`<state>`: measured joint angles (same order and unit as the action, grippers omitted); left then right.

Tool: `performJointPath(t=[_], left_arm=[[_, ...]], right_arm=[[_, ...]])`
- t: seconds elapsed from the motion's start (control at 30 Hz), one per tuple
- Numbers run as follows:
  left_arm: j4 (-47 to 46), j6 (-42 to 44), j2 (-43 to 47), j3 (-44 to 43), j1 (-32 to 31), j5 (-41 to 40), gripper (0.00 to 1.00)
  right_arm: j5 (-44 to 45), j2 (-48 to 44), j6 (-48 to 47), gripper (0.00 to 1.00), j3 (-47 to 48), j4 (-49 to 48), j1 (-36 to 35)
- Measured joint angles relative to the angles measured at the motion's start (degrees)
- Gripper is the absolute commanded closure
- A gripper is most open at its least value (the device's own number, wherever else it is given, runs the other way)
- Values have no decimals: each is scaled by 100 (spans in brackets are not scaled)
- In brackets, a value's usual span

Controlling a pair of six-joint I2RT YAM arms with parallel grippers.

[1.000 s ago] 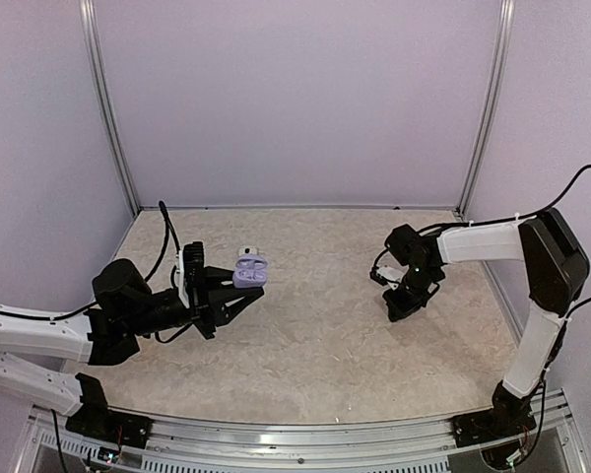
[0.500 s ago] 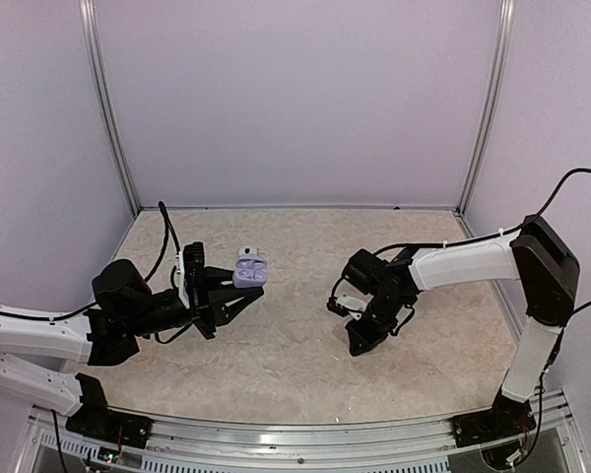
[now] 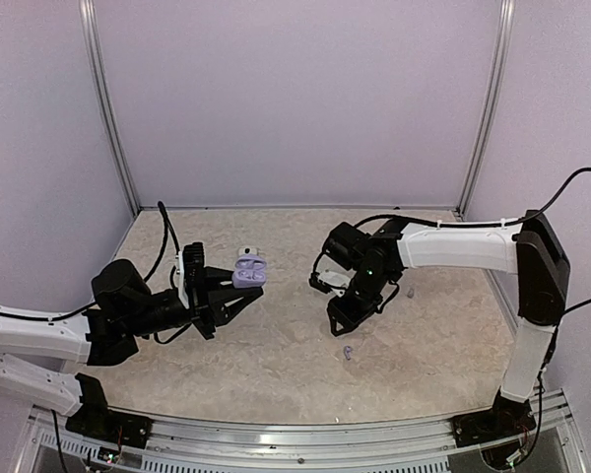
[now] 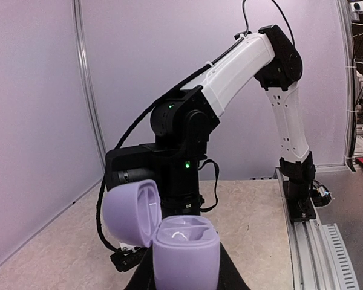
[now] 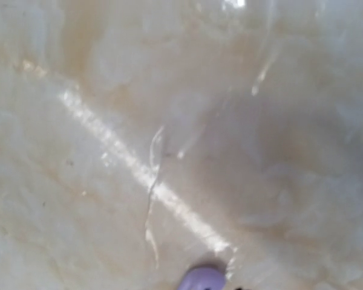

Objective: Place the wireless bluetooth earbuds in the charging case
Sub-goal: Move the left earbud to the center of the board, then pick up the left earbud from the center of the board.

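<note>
My left gripper [image 3: 238,287] is shut on the lilac charging case [image 3: 249,269] and holds it above the table with its lid open. In the left wrist view the case [image 4: 186,254] shows two empty sockets. My right gripper [image 3: 343,317] hangs low over the table to the right of the case. One small lilac earbud [image 3: 348,352] lies on the table just in front of it. A small pale piece [image 3: 410,292], perhaps the other earbud, lies to its right. The right wrist view shows a lilac piece [image 5: 202,279] at its bottom edge. The fingers are out of frame there.
The pale marbled table [image 3: 276,365] is walled by lilac panels at the back and both sides. The right arm [image 3: 453,246] stretches across the right half of the table. A metal rail [image 3: 305,434] runs along the near edge.
The right gripper has swept from the right side of the table leftward towards the case. The earbud on the table in front of it now shows. The left gripper and case have not moved.
</note>
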<state>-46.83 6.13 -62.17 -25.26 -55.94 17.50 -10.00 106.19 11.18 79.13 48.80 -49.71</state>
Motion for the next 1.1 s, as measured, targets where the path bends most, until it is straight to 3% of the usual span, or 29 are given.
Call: performJointPath(t=[0.3,1.1], left_arm=[[127,81,131,2,-72,-105,94],[247,170,160,4,-138,-199,94]], right_arm=[[61,428,-214,65,129,407,0],[-640,643,-479,70,-120,184,52]])
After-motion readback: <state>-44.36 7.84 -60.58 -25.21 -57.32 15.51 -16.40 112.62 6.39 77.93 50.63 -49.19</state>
